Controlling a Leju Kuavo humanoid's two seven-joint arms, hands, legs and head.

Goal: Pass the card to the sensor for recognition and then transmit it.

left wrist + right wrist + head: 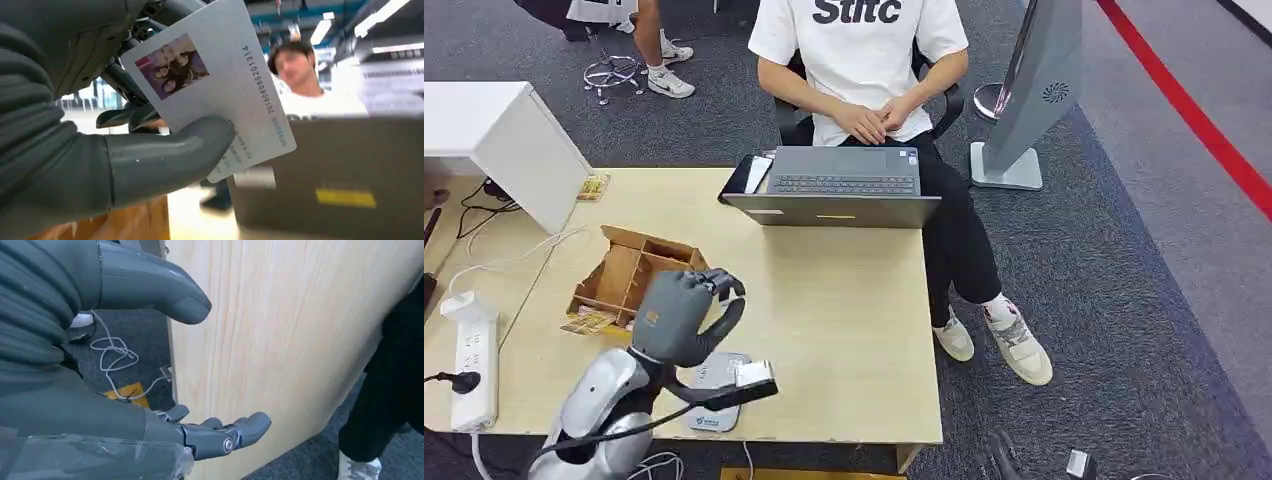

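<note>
Here the left hand (686, 312) pinches the card (220, 85) between thumb and fingers above the table (844, 320), just beside the wooden compartment box (629, 275), whose front cells hold some cards; the right hand (150, 365) hangs spread beside the table's edge, holding nothing.

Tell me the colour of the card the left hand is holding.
Pale grey-white card with a colour photo and dark printed numbers; the left wrist view shows it best.

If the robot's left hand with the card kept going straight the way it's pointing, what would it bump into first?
Probably the laptop. The left hand holds the card facing the laptop's back across bare table; the person sits beyond. Depth is hard to judge.
</note>
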